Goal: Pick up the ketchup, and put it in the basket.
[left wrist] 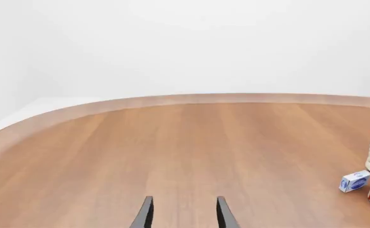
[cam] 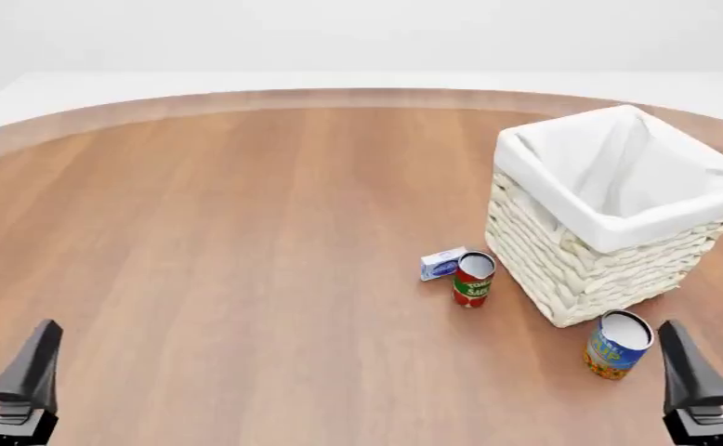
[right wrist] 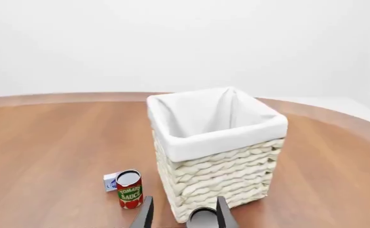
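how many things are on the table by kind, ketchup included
cans: 2, red-and-green tomato sauce can and blue-and-orange can
small white-and-blue box: 1
wicker basket: 1
ketchup bottles in view: 0
total: 4

"TOMATO SAUCE" on red-and-green can (right wrist: 130, 190)

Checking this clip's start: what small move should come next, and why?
Probably raise the right gripper to look over and past the basket. No ketchup shows in any view: only a red can, a blue can and a small box. The left gripper is open too, and the basket hides the table behind it.
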You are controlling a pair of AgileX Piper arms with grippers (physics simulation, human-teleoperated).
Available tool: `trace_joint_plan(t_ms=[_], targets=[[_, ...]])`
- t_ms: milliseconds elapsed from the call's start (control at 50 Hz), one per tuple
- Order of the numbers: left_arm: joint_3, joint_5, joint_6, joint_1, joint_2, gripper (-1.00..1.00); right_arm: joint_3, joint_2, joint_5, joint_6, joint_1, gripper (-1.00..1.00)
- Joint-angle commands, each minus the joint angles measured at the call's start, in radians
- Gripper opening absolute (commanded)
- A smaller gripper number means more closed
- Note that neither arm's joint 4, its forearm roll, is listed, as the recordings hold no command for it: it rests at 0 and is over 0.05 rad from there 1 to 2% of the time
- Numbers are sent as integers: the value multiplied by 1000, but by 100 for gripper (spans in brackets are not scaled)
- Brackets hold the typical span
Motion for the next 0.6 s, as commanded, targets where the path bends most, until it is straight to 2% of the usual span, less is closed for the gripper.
trace_joint_plan(t_ms=[20, 280, 420, 600], targets=[[-3, -1, 0, 0, 4, 100, 0, 50, -37, -7, 28, 100], [-3, -1, 0, 0, 4, 100, 0, 77, -70, -12, 23, 100], [-3, -1, 0, 0, 4, 100, -3, 34, -40, -50, 19, 100], [-3, -1, 0, 0, 4, 100, -31, -8, -15, -134, 92, 100]])
